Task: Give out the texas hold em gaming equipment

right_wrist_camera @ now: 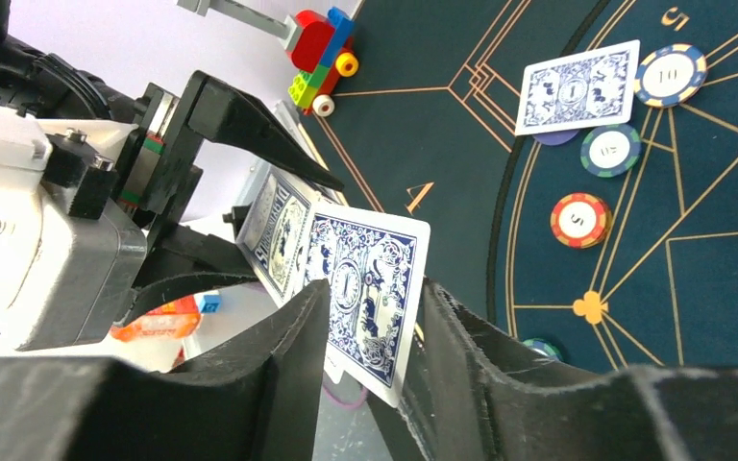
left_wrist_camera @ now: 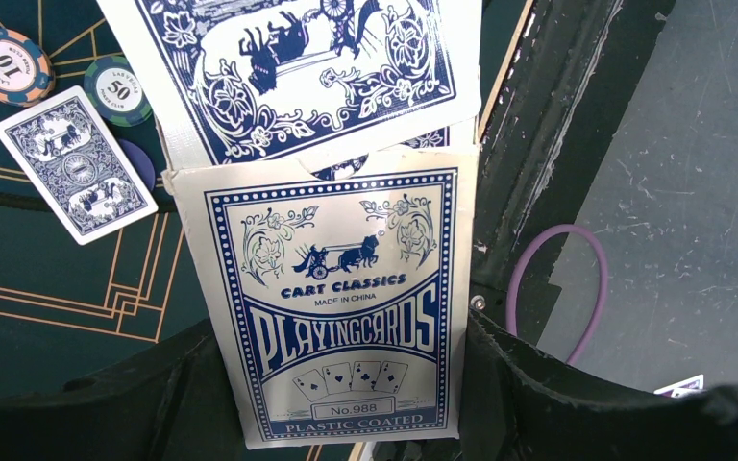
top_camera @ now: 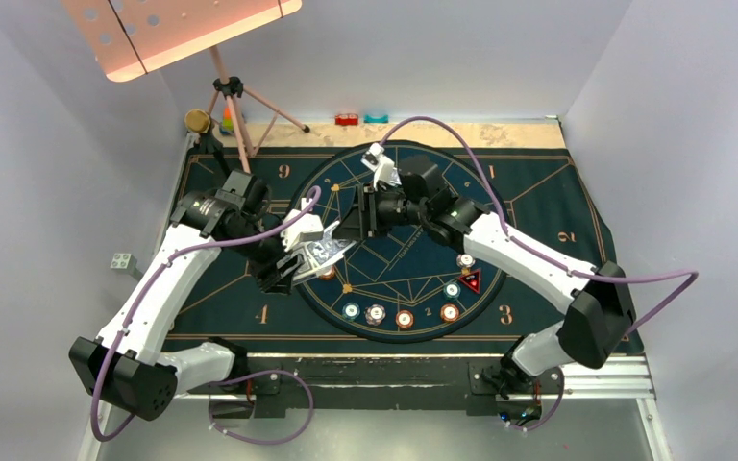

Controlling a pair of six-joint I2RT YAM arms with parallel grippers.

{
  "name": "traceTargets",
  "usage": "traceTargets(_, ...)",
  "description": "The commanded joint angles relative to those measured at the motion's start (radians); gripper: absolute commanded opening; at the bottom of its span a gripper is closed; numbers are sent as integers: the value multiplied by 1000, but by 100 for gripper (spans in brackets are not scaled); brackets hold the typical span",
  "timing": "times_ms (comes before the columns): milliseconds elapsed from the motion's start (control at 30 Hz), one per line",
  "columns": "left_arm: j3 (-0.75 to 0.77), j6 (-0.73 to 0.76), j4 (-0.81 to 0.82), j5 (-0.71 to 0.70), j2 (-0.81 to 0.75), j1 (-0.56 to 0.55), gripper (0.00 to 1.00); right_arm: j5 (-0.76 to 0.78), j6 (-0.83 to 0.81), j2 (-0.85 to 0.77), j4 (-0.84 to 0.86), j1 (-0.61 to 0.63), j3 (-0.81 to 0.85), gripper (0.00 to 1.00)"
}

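My left gripper [left_wrist_camera: 346,403] is shut on a blue-and-white playing-card box [left_wrist_camera: 336,298], held above the left part of the dark mat [top_camera: 557,221]. A blue-backed card [left_wrist_camera: 317,67] sticks out of the box's open end. My right gripper [right_wrist_camera: 370,317] stands astride that card [right_wrist_camera: 360,279], and a gap shows at one finger. In the top view the two grippers meet left of the mat's centre, the left [top_camera: 298,264] and the right [top_camera: 341,230]. Another card [right_wrist_camera: 577,86] lies on the mat beside chips [right_wrist_camera: 610,149]. Several chips [top_camera: 404,319] and a red triangular marker [top_camera: 470,280] sit along the circle's near arc.
A pink stand's tripod [top_camera: 233,106] is at the mat's far left corner, with a tan round thing [top_camera: 196,120] beside it. Small red [top_camera: 347,119] and teal [top_camera: 376,118] blocks sit behind the mat. A toy brick car [right_wrist_camera: 322,53] is by the mat's left edge.
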Motion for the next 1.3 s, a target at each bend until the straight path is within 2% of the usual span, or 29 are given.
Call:
traceTargets(0, 40, -2, 2, 25, -14, -3, 0, 37, -18, -41, -2, -10, -7, 40)
traceTargets(67, 39, -2, -1, 25, -13, -3, 0, 34, -18, -43, -3, -14, -6, 35)
traceTargets(100, 39, -1, -1, 25, -14, -3, 0, 27, -18, -41, -2, -13, -6, 37)
traceTargets(200, 38, 0, -2, 23, -15, -3, 0, -19, -23, -16, -8, -13, 5, 66)
traceTargets(267, 39, 0, -3, 24, -17, -1, 0, -33, -29, 7, -25, -13, 22, 75)
traceTargets(333, 39, -1, -1, 24, -18, -2, 0, -55, -17, 22, -9, -12, 21, 79)
traceTargets(467, 38, -1, -3, 24, -17, -2, 0, -78, 6, 33, 37, -8, 7, 80)
traceTargets(600, 40, -1, -2, 26, -19, -3, 0, -78, 12, 58, 36, -2, 17, 74)
traceTargets(833, 39, 1, -6, 23, -21, -3, 0, -32, 14, 36, 6, -2, 13, 46)
traceTargets(1033, 39, 0, -6, 26, -22, -2, 0, 11, -1, 5, -19, -6, 8, 36)
traceTargets(1267, 40, 0, -9, 27, -25, -3, 0, 40, -3, -32, -35, -26, -1, 15)
